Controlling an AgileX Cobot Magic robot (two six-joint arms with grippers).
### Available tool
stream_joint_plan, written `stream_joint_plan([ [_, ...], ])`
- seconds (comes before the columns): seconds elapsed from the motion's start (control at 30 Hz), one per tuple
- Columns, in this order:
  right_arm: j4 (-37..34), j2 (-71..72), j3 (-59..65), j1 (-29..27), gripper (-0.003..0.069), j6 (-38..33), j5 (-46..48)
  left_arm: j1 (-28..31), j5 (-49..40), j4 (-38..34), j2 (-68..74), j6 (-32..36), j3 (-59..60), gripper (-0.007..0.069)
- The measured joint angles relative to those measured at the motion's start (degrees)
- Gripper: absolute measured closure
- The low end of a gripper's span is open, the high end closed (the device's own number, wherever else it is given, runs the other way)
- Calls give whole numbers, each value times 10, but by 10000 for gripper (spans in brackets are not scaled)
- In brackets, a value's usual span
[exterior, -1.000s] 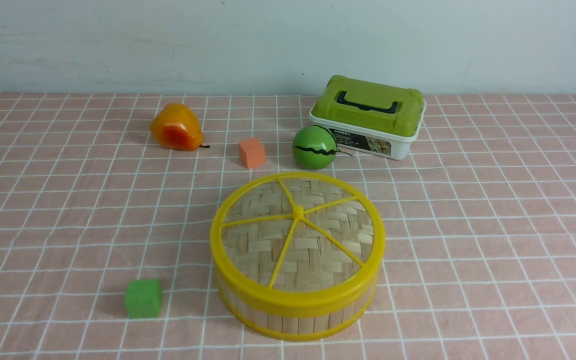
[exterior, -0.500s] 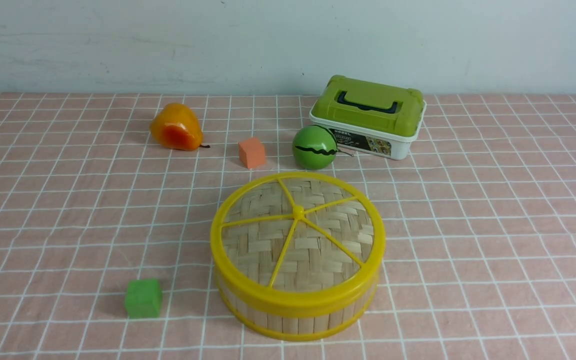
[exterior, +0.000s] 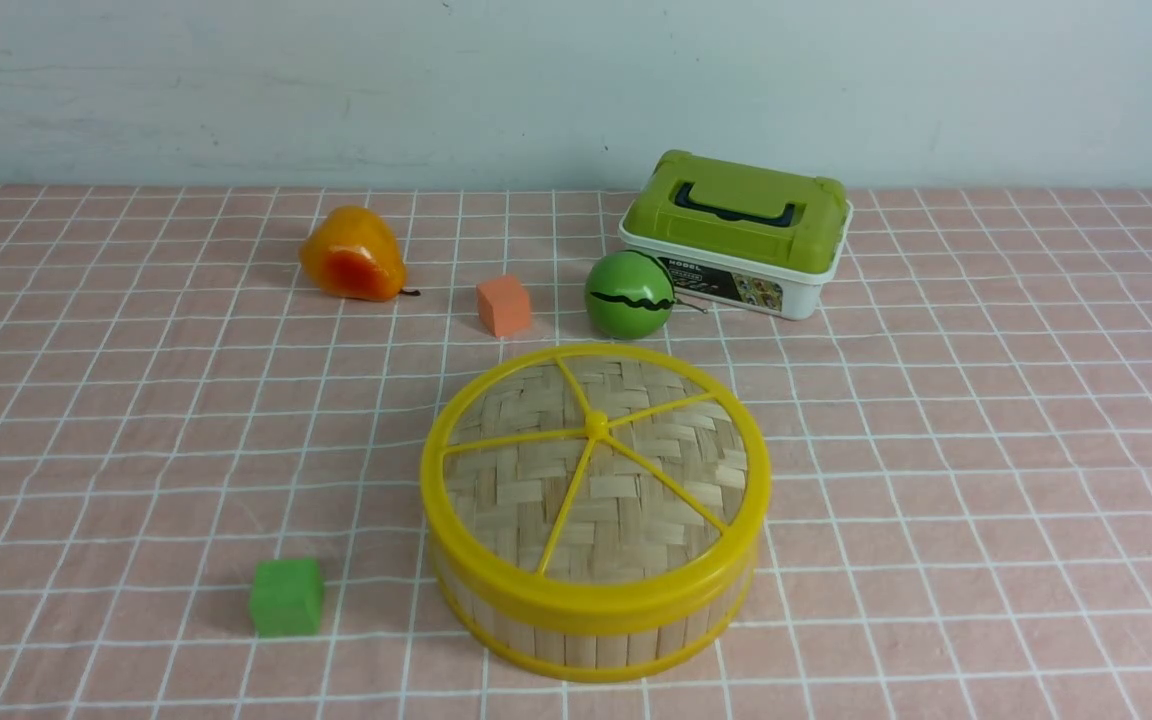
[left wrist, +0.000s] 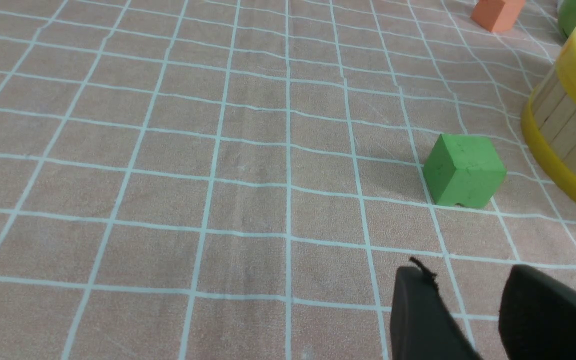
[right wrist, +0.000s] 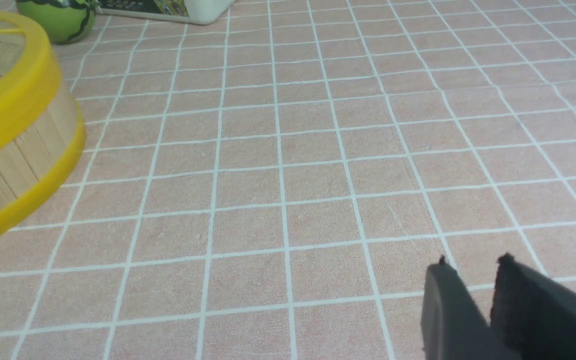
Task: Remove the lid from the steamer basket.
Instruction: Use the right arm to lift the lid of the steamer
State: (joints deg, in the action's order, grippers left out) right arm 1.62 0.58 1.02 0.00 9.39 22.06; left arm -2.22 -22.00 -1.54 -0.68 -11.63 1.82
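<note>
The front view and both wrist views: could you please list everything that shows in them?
lid: one, pale woven, yellow rim and spokes, on the steamer basket
steamer basket: one, pale slats, yellow rings, middle of the tablecloth, near side
pear: one, orange-yellow, far left
orange block: one, orange, between pear and ball
ball: one, green with a dark wavy line, beside the box
box: one, white with green top and dark handle, behind the basket, to the right
green block: one, green, left of the basket
tablecloth: one, pink with white grid
wall: one, pale, behind
left claw: one, black, open, empty, near the green block
right claw: one, black, slightly open, empty, right of the basket
</note>
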Motion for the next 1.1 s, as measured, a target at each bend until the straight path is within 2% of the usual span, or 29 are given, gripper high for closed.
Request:
stream_joint_plan([
  [0.13, -13, 0, 0, 0, 529, 3, 0, 0, 0, 0, 0, 0, 0, 386],
  [0.23, -79, 0, 0, 0, 527, 41, 0, 0, 0, 0, 0, 0, 0, 386],
  [0.3, -137, 0, 0, 0, 525, 77, 0, 0, 0, 0, 0, 0, 0, 386],
  [0.33, -221, 0, 1, 0, 522, 128, 2, 0, 0, 0, 0, 0, 0, 386],
  [0.37, -257, 0, 1, 0, 522, 151, 3, 0, 0, 0, 0, 0, 0, 386],
  [0.43, -307, 0, 3, 0, 519, 179, 4, 0, 0, 0, 0, 0, 0, 386],
  [0.47, -360, 0, 4, 0, 518, 203, 4, 0, 0, 0, 0, 0, 0, 386],
  [0.5, -372, 0, 4, 0, 517, 209, 5, 0, 0, 0, 0, 0, 0, 386],
  [0.8, -379, 0, 5, 0, 508, 205, -40, 0, 0, 0, 0, 0, 0, 386],
  [0.87, -379, 0, 5, 0, 508, 186, -50, 0, 0, 0, 0, 0, 0, 386],
  [1.03, -375, 0, -15, 0, 508, 82, -31, 0, 0, 0, 0, 0, 0, 386],
  [1.1, -361, -8, -59, 0, 533, 14, -4, 0, 0, 0, 0, 0, 0, 386],
])
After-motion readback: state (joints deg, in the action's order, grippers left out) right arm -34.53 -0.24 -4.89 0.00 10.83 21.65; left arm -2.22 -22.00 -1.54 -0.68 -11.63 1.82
